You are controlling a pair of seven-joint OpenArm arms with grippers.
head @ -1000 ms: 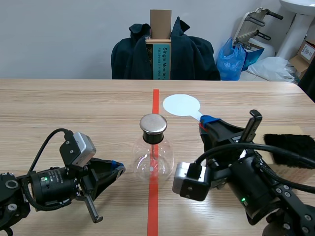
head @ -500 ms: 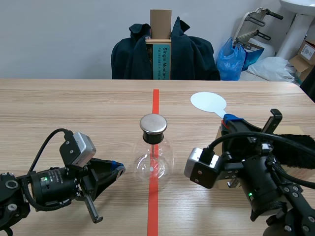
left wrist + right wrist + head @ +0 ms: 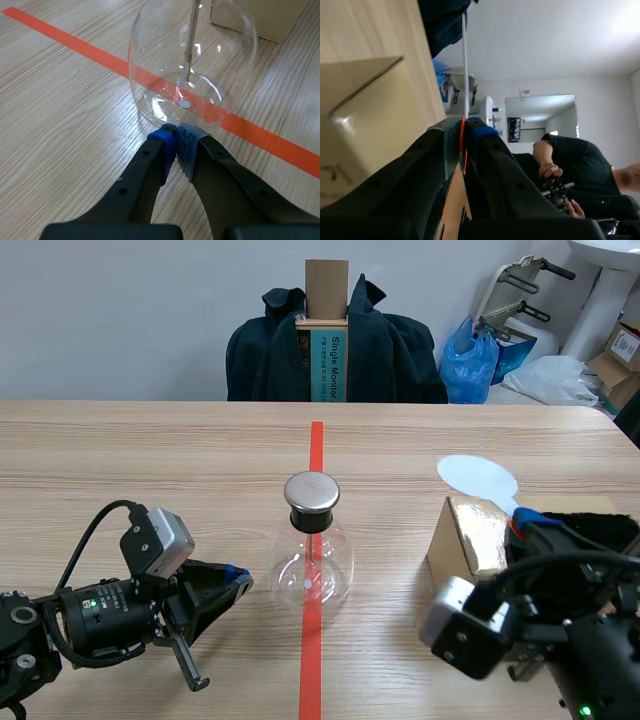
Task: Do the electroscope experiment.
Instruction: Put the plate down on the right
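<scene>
rightward and down toward the lower right corner the right arm has swung over the last second, carrying the white paddle (image 3: 478, 478) away from the glass flask (image 3: 312, 562). the paddle's round disc hung just beside the flask's metal cap (image 3: 312, 493) a second ago. it now sits in the right half of the frame, at the far edge of a tan box (image 3: 468, 535) that the arm had covered. the left arm and the flask have not shifted.

the right gripper (image 3: 524, 521) is clamped on the paddle's handle. in the right wrist view the gripper (image 3: 465, 132) pinches the thin paddle (image 3: 465, 60), seen edge-on and standing straight out ahead of it. the box (image 3: 365, 115) is close beside one finger, and a person (image 3: 580, 165) in a dark shirt shows beyond the other.

the left gripper (image 3: 238, 580) lies low on the table (image 3: 150, 460) in the lower left of the frame. its fingers are closed on nothing and aimed at the flask. in the left wrist view the gripper (image 3: 176, 142) has its pads pressed together right at the foot of the flask (image 3: 192, 65); whether they touch the glass or stop just short is hard to tell.

the flask stands upright on the red tape line at the middle of the frame, with a thin rod (image 3: 191, 40) hanging inside its bulb. a dark coat (image 3: 260, 355) drapes a chair at the top centre, behind the table.
</scene>
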